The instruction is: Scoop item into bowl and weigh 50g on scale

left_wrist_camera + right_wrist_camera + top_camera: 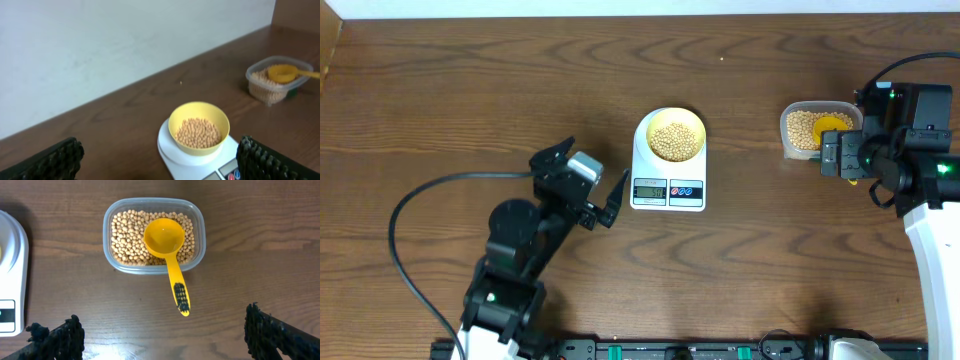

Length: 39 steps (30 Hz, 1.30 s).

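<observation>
Bowl (pixel 199 111) of beans (pixel 672 140) sits on scale (pixel 650 170); scoop (pixel 163 236) rests in tub (pixel 106 230); left gripper (pixel 594 162), right gripper (pixel 165 337) spread wide, empty.

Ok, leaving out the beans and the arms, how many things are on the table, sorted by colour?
Yellow: 2 (bowl, scoop)
White: 1 (scale)
Clear: 1 (tub)
Total: 4
</observation>
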Each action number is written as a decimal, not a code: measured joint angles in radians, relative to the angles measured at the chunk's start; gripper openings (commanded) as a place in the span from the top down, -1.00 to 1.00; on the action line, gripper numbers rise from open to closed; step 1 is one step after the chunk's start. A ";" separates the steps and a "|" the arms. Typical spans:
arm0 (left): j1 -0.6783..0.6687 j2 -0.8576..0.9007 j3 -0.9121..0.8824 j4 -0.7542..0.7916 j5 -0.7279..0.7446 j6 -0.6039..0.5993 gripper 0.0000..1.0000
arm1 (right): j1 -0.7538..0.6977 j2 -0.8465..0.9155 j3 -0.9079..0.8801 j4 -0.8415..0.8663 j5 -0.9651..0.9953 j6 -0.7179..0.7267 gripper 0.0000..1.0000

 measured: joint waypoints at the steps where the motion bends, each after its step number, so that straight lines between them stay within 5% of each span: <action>1: 0.000 -0.016 -0.012 0.013 -0.004 -0.001 -1.00 | 0.000 0.000 0.000 0.000 0.000 0.000 -0.98; 23: 0.068 -0.272 -0.157 0.113 -0.125 -0.003 -1.00 | 0.000 0.000 0.000 0.000 0.000 0.000 -0.99; 39: 0.098 -0.436 -0.415 0.352 -0.126 -0.006 -1.00 | 0.000 0.000 0.000 0.000 0.000 0.000 -0.98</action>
